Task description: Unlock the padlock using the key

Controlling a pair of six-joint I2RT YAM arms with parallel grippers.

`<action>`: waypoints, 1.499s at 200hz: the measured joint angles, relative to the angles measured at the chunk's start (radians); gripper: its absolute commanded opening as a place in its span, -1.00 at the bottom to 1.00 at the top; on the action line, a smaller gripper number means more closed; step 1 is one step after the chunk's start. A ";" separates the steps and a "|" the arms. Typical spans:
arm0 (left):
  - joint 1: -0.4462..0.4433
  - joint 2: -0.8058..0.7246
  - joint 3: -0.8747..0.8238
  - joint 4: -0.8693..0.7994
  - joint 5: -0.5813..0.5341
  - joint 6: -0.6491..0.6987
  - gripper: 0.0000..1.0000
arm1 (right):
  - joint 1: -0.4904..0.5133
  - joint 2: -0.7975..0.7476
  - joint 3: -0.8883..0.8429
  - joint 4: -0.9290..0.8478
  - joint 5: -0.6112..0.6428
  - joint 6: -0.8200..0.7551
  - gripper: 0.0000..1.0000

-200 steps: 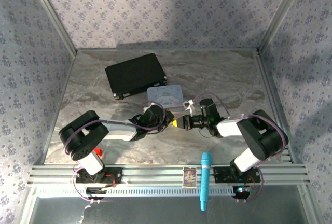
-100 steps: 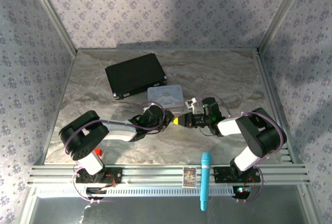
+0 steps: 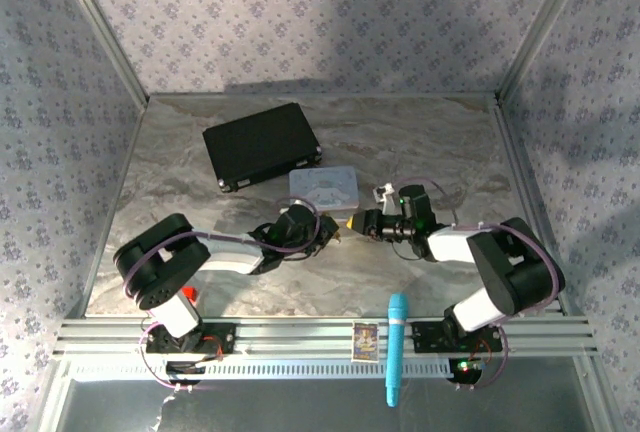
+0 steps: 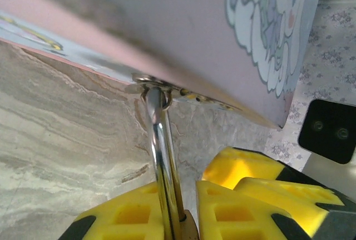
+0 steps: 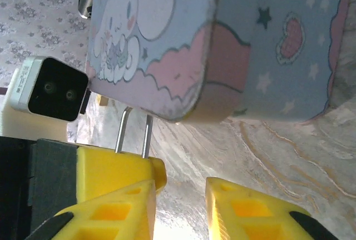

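Left wrist view gives us the clearest look: the left pincer (image 4: 178, 201) is closed narrow on the padlock (image 4: 163, 156). Its yellow fingers (image 4: 125, 218) press from both sides, and a small piece of the brass body shows between them at the lower edge. The thin silver shackle goes up from the fingers and passes through a small metal loop (image 4: 153, 91) on the edge of the pastel tin (image 4: 167, 23), so the padlock is hooked to the tin. Under it we see the marble table (image 4: 61, 123).

From the right wrist view, the right pincer (image 5: 181, 195) has its two fingers apart with a medium gap, and the table shows through this gap. Just beside its one finger we see a yellow finger of the left pincer, and the two silver legs of the shackle rise from it toward the lower corner of the tin. The tin carries a cartoon picture in pink and pale blue.

From the top external view, both pincers are almost tip to tip in the middle of the table, on the near side of the tin. A black case (image 3: 262, 144) lies farther back on the left, apart from the tin. On the rail (image 3: 280, 334) at the near edge a blue-green cylinder (image 3: 396, 347) lies beside a small card (image 3: 366, 341).
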 measured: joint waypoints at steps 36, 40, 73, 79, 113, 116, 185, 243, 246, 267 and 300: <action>-0.002 0.002 0.006 -0.029 0.001 0.040 -1.00 | 0.012 -0.170 0.046 -0.220 0.108 -0.061 0.17; -0.002 0.002 0.009 -0.039 0.001 0.047 -1.00 | 0.016 -0.188 0.062 -0.255 0.131 -0.079 0.20; 0.009 0.006 0.085 -0.223 0.019 0.146 -1.00 | 0.032 -0.216 0.233 -0.487 0.302 -0.154 0.22; 0.012 0.008 0.103 -0.262 0.023 0.171 -1.00 | 0.032 -0.200 0.264 -0.515 0.323 -0.165 0.22; 0.019 0.030 0.208 -0.519 0.018 0.337 -0.91 | 0.051 -0.034 0.412 -0.637 0.418 -0.236 0.20; 0.019 0.031 0.215 -0.540 0.012 0.353 -0.89 | 0.052 -0.018 0.420 -0.645 0.427 -0.242 0.19; 0.023 0.056 0.351 -0.922 -0.162 0.603 -0.67 | 0.070 0.116 0.500 -0.674 0.431 -0.291 0.17; -0.015 0.146 0.455 -1.094 -0.297 0.663 -0.51 | 0.071 0.137 0.500 -0.633 0.396 -0.291 0.16; -0.018 0.148 0.457 -1.099 -0.304 0.661 -0.50 | 0.071 0.137 0.500 -0.633 0.396 -0.291 0.16; -0.039 0.151 0.465 -1.141 -0.347 0.661 -0.48 | 0.071 0.137 0.500 -0.631 0.395 -0.291 0.16; -0.089 0.172 0.492 -1.234 -0.409 0.651 -0.40 | 0.071 0.137 0.499 -0.630 0.395 -0.290 0.16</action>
